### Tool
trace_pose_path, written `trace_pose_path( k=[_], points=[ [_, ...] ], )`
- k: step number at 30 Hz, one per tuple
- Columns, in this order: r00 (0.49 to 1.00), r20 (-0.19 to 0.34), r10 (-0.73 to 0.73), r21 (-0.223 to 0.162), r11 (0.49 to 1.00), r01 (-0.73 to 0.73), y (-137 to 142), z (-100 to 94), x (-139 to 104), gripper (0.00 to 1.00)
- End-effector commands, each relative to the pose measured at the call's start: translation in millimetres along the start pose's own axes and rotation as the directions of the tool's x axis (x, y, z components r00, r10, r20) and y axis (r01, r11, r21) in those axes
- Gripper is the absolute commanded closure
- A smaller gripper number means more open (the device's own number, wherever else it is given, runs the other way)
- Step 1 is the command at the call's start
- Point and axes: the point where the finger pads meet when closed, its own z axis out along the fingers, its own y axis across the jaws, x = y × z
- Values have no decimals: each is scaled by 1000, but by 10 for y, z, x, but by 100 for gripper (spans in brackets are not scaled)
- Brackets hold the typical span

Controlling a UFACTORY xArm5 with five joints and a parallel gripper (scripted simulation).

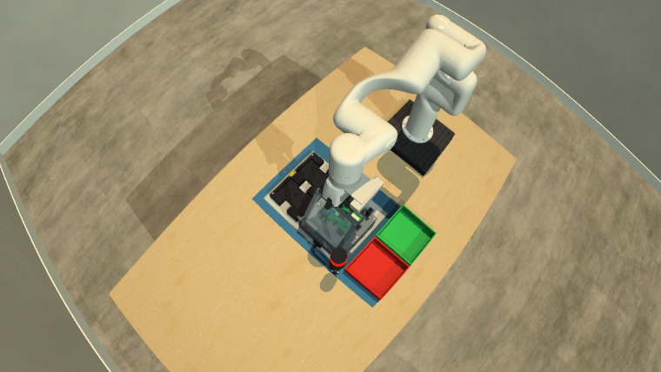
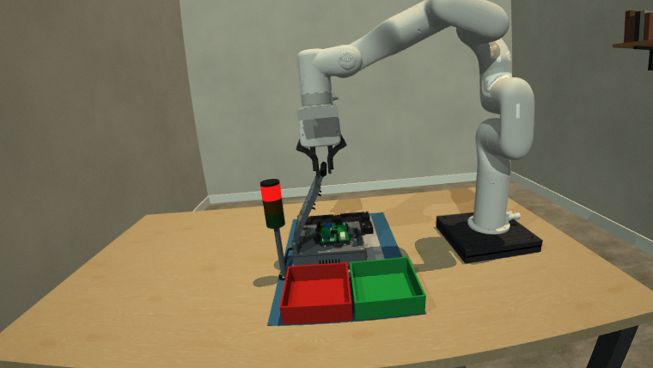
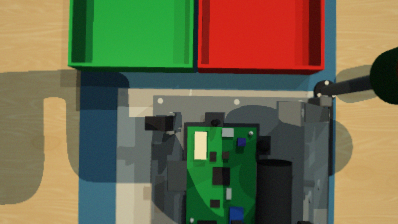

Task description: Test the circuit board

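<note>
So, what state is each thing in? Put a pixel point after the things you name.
Green circuit board [image 1: 339,221] [image 2: 329,238] [image 3: 205,175]: flat in tester, components up
Hinged grey see-through lid [image 1: 318,226] [image 2: 308,206] [image 3: 315,180]: raised
Signal light [image 1: 338,259] [image 2: 271,192] [image 3: 386,77]: red lit
Red plastic bin [image 1: 394,283] [image 2: 314,314] [image 3: 260,68]: empty
Green plastic bin [image 1: 422,249] [image 2: 388,309] [image 3: 130,66]: empty
White gripper [image 1: 329,202] [image 2: 323,170]: jaws partly open around lid's black handle [image 2: 323,168] [image 3: 274,195]

Robotics test bench: 1 bolted arm [image 1: 418,71] [image 2: 388,36], signal tower [image 1: 337,257] [image 2: 272,203].

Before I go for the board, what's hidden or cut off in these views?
- Board's lower end: cut off by the wrist view's bottom edge.
- Pincer fingertips: hidden under the arm from the top; out of frame in the wrist view.
- Signal light's lit segment: wrist view, cropped by the right edge.
- Tester's two pins: too small in the exterior view.
</note>
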Motion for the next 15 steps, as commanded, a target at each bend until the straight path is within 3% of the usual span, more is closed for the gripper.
trace_pose_path(
  k=[1,15],
  points=[
    [1000,0,0,-4,1000,0,9,-17,0,72],
    [1000,0,0,-4,1000,0,6,6,0,72]
  ],
)
